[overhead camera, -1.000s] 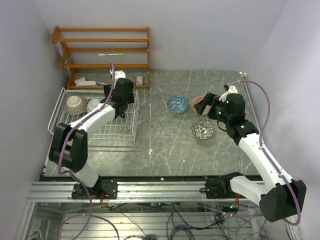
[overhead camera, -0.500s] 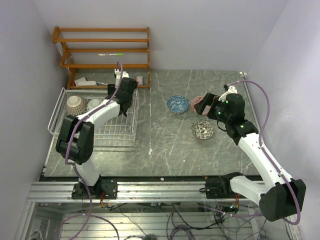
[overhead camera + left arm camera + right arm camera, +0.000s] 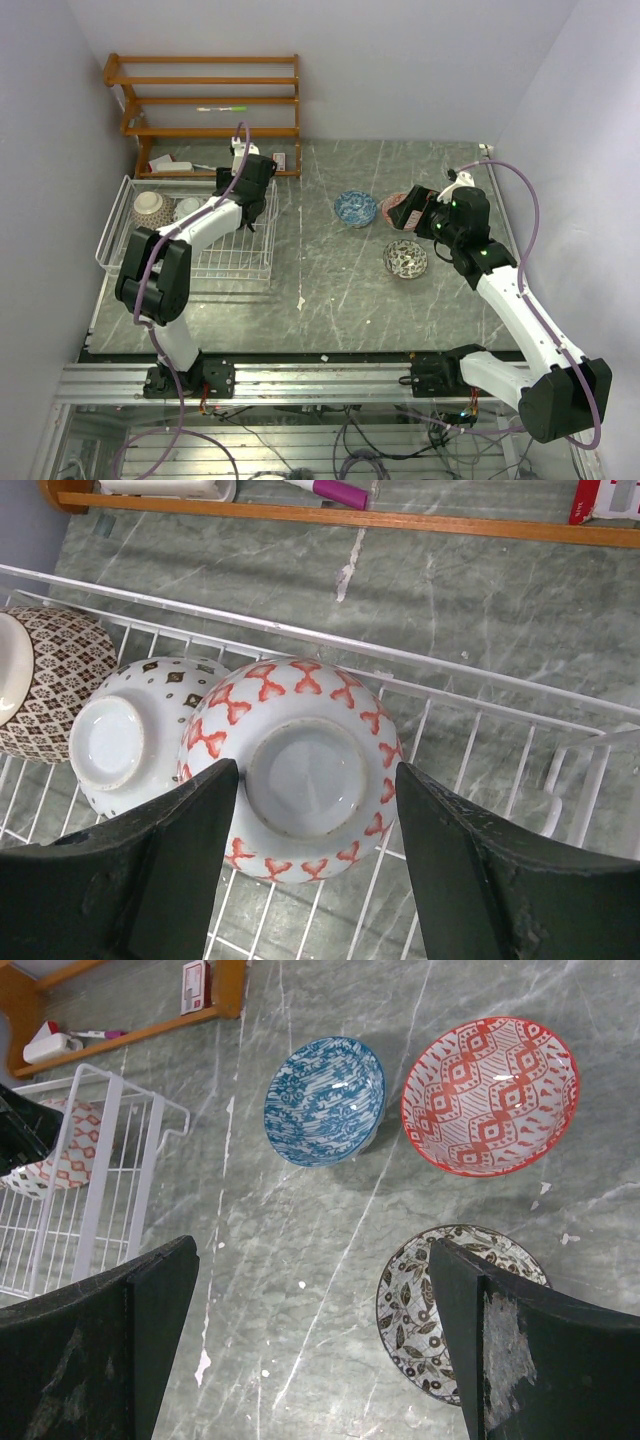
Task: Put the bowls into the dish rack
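I count the job as half done. Three bowls sit inside the rack (image 3: 250,270), upside down in a row along its far side. The brown bowl (image 3: 50,680) is at the rack's left end and the white bowl (image 3: 120,740) is next to it. The red-cross bowl (image 3: 300,695) leans on the white one, nearest the rack's middle.

My left gripper (image 3: 315,772) hangs over the rack with its jaws set wide, one on each side of the red-cross bowl. From the wrist view I cannot tell whether the fingers (image 3: 180,860) press on that bowl or merely straddle it. The bowl's rim looks to be resting on the rack wires, so I judge it placed or close to it.

Three bowls are left, all upright on the table (image 3: 320,290), well to the right of the rack. The blue bowl (image 3: 324,1100) is closest to the rack and the red bowl (image 3: 490,1095) sits just beyond it. The black-and-white bowl (image 3: 410,1300) is also on that side, nearer the arms' bases.

My right gripper (image 3: 312,1250) hovers above those three with its jaws spread and nothing between them. I expect to free the left arm first, then pick up one of the three. The rack's right half has room for them.
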You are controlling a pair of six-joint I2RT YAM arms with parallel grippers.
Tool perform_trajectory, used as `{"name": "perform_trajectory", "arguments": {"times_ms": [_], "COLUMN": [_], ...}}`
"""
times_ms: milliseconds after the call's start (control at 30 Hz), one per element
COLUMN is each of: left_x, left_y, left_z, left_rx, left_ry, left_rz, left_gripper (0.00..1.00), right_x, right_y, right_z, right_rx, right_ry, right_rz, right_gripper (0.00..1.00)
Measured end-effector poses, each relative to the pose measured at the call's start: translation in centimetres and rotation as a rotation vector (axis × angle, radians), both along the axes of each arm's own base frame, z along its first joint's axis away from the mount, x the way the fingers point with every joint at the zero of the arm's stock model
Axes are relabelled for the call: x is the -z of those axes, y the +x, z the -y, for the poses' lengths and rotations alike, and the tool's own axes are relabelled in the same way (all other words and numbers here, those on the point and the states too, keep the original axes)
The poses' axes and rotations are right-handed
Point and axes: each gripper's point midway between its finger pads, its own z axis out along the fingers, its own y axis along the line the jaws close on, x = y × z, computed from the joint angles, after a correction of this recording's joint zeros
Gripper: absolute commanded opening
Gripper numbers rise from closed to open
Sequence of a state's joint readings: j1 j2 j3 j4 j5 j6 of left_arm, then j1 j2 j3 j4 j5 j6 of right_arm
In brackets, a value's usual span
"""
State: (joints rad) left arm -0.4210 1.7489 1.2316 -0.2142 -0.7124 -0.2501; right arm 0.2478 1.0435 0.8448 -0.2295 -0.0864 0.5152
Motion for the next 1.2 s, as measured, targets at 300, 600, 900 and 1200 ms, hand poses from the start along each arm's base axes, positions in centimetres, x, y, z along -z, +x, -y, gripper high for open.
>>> {"name": "perform_trajectory", "arguments": {"times_ms": [300,600,900,1200], "left_x": [0.2,0.4,0.3,0.2], "left_y": [0.1,0.3,0.3,0.2], "left_z": [-0.7,-1.1,-0.8,-0.4], "left_rx": [-0.031,-0.048,-0.036,-0.026], "left_ry": [0.047,0.084,0.108,0.108], "left_rz": [-0.009,-0.017,-0.021,-0.022], "left_gripper": [0.75,0.64,0.46,0.43], "right_x": [0.3,0.5,0.7,0.7], "right_y": [-0.1,-0.1,-0.2,-0.2], "right_z": [0.0,0.1,0.1,0.1], "right_rx": [0.000,0.001,0.003,0.004], "right_ry": [-0.002,-0.003,-0.005,-0.006], "right_rz": [-0.006,-0.009,-0.013,-0.014], "right_gripper": [1.00,1.00,1.00,1.00]}}
